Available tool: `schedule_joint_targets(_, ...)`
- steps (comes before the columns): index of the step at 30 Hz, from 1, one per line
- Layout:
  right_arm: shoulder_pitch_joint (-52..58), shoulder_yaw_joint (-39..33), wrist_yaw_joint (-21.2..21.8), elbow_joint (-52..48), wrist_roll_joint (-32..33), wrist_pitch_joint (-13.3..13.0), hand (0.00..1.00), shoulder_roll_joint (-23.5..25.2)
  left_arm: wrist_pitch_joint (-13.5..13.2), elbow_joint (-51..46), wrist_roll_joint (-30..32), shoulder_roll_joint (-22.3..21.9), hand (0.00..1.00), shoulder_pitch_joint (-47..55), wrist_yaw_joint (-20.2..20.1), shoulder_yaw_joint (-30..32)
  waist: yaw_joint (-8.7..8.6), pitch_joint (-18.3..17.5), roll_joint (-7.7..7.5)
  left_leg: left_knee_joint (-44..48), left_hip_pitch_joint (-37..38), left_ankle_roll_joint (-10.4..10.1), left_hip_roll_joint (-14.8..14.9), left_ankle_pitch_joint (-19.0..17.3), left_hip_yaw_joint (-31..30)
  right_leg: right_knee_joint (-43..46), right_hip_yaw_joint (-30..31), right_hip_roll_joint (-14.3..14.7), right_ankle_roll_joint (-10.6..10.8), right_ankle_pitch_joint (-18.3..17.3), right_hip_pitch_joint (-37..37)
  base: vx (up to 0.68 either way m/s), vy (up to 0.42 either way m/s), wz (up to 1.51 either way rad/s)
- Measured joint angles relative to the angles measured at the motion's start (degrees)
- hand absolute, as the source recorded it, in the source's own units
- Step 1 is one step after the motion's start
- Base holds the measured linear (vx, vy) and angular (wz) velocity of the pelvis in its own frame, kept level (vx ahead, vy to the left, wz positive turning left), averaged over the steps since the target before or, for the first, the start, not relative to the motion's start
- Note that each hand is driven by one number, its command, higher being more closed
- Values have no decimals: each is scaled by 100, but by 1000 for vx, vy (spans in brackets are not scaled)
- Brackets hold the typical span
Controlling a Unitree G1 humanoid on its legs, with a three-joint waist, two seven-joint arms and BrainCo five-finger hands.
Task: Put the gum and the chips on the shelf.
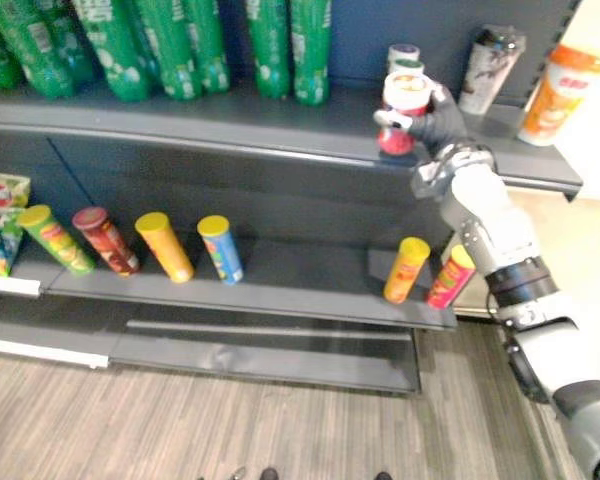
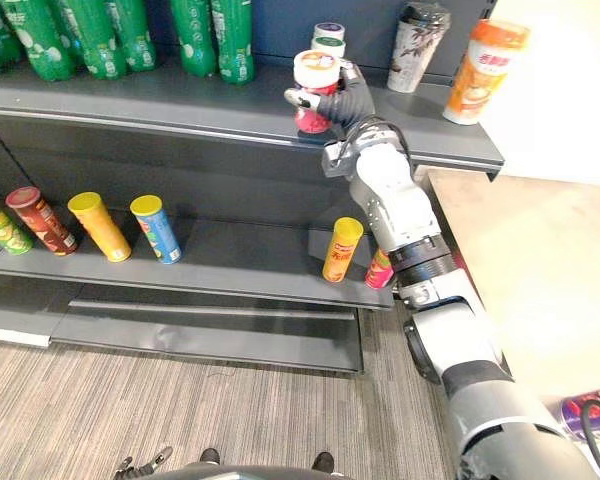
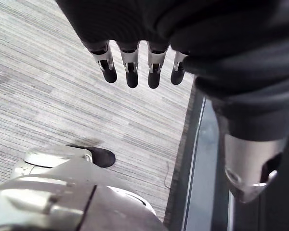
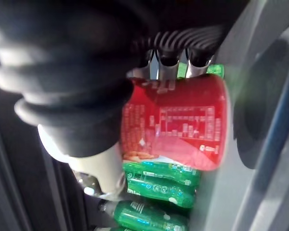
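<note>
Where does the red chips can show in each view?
Left eye: can in right hand, at top shelf edge, right of centre.
Right eye: can at top centre.
Right wrist: can in the middle, fingers round it.
Left wrist: left hand over floor.
Shared landmark: green bottles.

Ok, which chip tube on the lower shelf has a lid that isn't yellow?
The dark red tube, second from the robot's left in that row: its lid is red, while all the other tubes there have yellow lids.

Red, white-lidded chips can (image 1: pixel 407 95) stands upright at the front edge of the top shelf (image 1: pixel 230 115).
</note>
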Motion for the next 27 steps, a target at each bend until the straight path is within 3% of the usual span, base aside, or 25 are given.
schedule_joint_targets(8, -313, -114, 19, 333, 0, -59, 100, -193, 6, -194, -1, 38, 0, -18, -33, -2, 116, 180, -108, 0, -7, 1, -3, 0, -12, 0, 2, -6, 0, 0, 2, 0, 0, 0)
schedule_joint_targets(12, -336, -113, 195, 488, -2, -287, 100, -200, 6, -215, -3, 41, 0, -40, -43, -7, 123, 287, -108, 0, -69, 4, -14, 5, -119, 0, -67, -11, -1, -1, -16, 21, 6, 8)
schedule_joint_targets(27, -673, -111, 364, 850, 3, -608, 100, -348, 6, -385, -18, 49, 0, -97, -58, -128, 145, 628, -49, 1, -85, 2, -15, 26, -132, 1, -95, -16, -2, -2, -19, 7, 1, 1)
